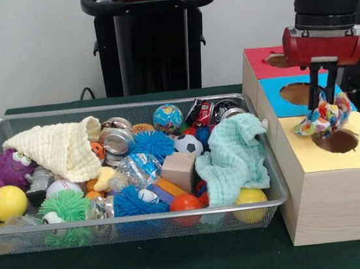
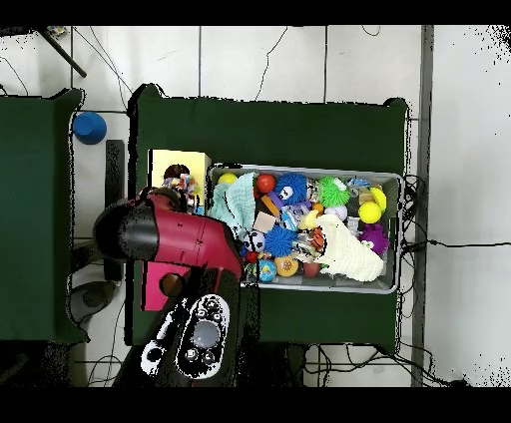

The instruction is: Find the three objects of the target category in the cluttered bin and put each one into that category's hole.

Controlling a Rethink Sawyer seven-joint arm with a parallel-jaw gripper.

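Observation:
My gripper [image 1: 326, 98] hangs over the wooden box [image 1: 330, 181], shut on a multicoloured patterned cloth [image 1: 326, 118] that dangles just above the hole [image 1: 336, 141] in the yellow section. From overhead the cloth [image 2: 180, 185] shows over the yellow panel [image 2: 170, 165], beside the red arm. In the wire bin [image 1: 22, 240] lie a cream cloth [image 1: 60, 148] at the left and a mint green cloth [image 1: 235, 157] at the right, among balls, spiky toys, cans and a wooden block [image 1: 179, 171].
The box also has a blue section with a hole [image 1: 296, 92] and a red section [image 1: 260, 62] behind it. The bin stands directly left of the box. A blue round object [image 2: 89, 127] sits on the floor in the overhead view.

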